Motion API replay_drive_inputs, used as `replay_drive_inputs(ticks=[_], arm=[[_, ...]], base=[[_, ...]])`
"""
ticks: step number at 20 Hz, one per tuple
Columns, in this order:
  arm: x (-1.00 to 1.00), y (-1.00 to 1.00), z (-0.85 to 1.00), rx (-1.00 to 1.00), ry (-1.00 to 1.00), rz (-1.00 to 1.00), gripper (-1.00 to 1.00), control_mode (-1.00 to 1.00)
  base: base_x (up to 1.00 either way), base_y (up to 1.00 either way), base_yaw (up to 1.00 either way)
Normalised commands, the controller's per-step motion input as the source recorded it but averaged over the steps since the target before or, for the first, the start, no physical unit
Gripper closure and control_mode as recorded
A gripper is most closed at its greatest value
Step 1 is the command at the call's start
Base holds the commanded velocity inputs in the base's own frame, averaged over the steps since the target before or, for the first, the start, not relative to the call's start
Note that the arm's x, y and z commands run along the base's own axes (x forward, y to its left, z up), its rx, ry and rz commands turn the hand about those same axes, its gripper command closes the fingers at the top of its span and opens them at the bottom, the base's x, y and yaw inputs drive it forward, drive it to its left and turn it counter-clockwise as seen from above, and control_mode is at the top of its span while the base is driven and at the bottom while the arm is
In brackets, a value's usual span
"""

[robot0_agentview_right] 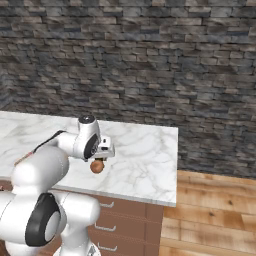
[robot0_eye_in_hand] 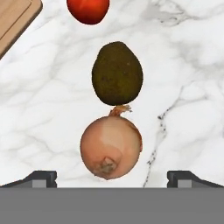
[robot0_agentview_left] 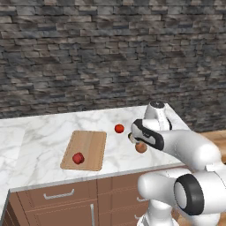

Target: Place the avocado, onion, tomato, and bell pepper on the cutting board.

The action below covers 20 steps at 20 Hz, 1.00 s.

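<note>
gripper (robot0_eye_in_hand: pixel 112 178) fingers spread, empty, above onion (robot0_eye_in_hand: pixel 111 146) | avocado (robot0_eye_in_hand: pixel 117 73) touching onion's far side | risk: my descent nudges avocado, onion rolls | bell pepper (robot0_agentview_left: pixel 78 158) on cutting board (robot0_agentview_left: pixel 90 145)

In the hand view the tomato (robot0_eye_in_hand: pixel 88 10) is cut by the top edge, the cutting board (robot0_eye_in_hand: pixel 13 19) by the corner. In the left base view the arm hides the avocado and part of the onion (robot0_agentview_left: pixel 141 148).

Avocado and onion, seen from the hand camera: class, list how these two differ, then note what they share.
The avocado is dark olive-green; the onion is pale tan-orange. The avocado is egg-shaped, the onion rounder with a small stem tip. The onion lies nearer the fingertips. Both rest on the marble counter, off the cutting board.
</note>
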Motion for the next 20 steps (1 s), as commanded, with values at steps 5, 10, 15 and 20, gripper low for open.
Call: replay_drive_inputs(ticks=[5, 10, 15, 20], arm=[[0.12, 0.0, -0.27, 0.0, 0.0, 0.0, -1.0, -1.0], [0.15, 0.0, -0.23, 0.0, 0.0, 0.0, -1.0, -1.0], [0.18, 0.0, -0.17, 0.0, 0.0, 0.0, -1.0, -1.0], [0.13, 0.0, -0.13, 0.0, 0.0, 0.0, -1.0, -1.0]], base=[[0.0, 0.0, 0.0], [0.0, 0.0, 0.0], [0.0, 0.0, 0.0], [0.0, 0.0, 0.0]])
